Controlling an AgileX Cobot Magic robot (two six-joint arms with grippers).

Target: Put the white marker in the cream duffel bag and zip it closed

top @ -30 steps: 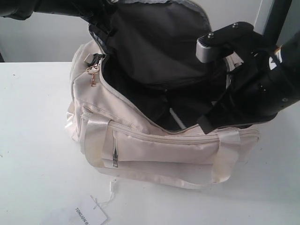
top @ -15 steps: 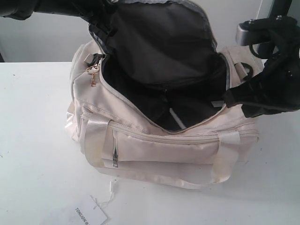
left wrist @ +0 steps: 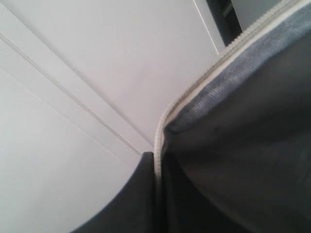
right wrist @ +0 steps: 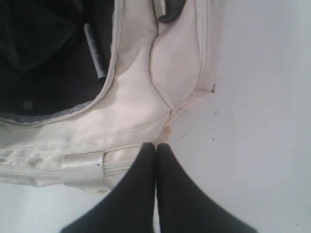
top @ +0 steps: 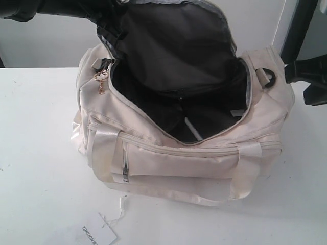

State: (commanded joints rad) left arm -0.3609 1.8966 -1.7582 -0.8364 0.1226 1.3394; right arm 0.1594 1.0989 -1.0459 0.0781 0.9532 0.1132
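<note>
Nearest me in the exterior view, the cream duffel bag [top: 173, 163] shows its front, mouth gaping. The white marker [top: 192, 128] already lies inside on the black lining [top: 148, 102], its long axis running from the front lip back into the bag, so I judge zipping is what's left. That turns on the gold pull [top: 100, 84], which hangs at the bag's left end. My right gripper [right wrist: 156, 145] is pinched closed on nothing, over the table [right wrist: 262, 97] just off the bag's right end, so the pull lies across the whole bag from it. Farther back, the left gripper [left wrist: 155, 165] is nearer the pull, but looks clamped on the zip edge of the raised flap [top: 173, 46]. Only the right wrist view shows the closed, empty fingers and the marker's black cap; only the exterior view shows the pull
</note>
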